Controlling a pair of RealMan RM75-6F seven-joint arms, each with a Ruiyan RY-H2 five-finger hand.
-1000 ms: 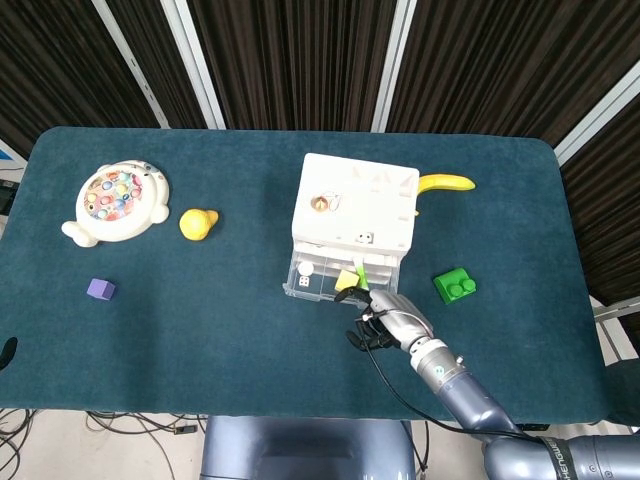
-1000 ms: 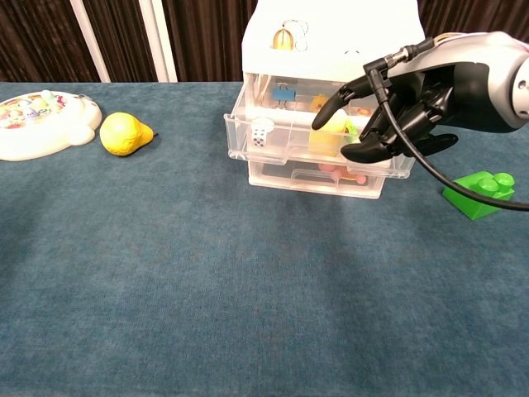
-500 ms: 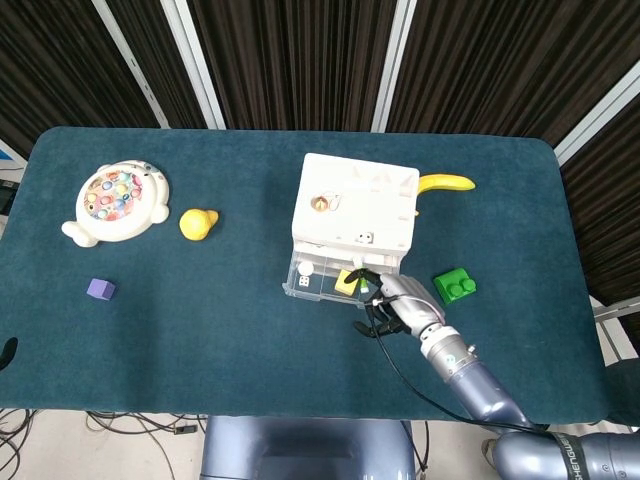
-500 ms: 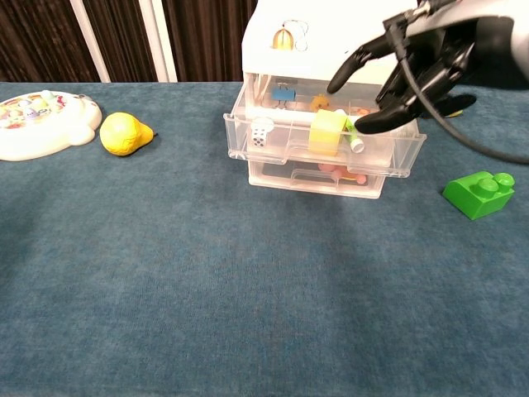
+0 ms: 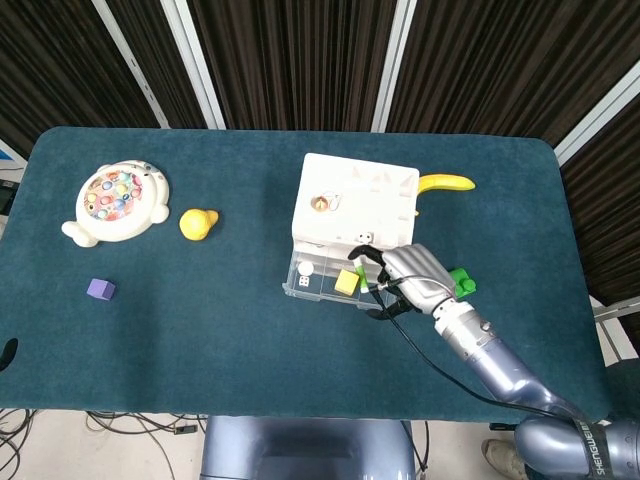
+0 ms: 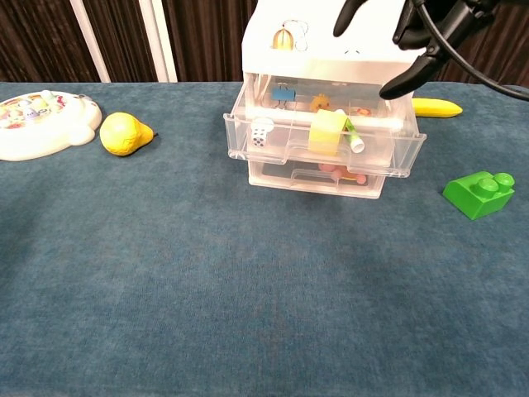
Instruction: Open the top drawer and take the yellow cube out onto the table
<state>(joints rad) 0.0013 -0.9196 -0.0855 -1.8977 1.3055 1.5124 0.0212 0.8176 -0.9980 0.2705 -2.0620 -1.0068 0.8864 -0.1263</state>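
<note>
Top drawer [image 6: 326,145] pulled open; yellow cube [image 6: 326,132] inside, against front wall.

A dark teal cloth-covered table [image 5: 150,340] filled the middle of the frame. Behind it, along the top, hung dark pleated curtains [image 5: 280,60] crossed by slanted white bars [image 5: 390,65]. Cables [image 5: 60,420] trailed lower left.

Your table [image 5: 200,330] wears a dark blue cloth, the drawer unit [image 5: 355,215] sitting near its centre. At nine o'clock of that lie a yellow pear [image 5: 197,223], fishing toy [image 5: 113,203] and purple cube [image 5: 100,289]. A banana [image 5: 446,183] lies at two, a green brick [image 6: 478,193] at four.
</note>
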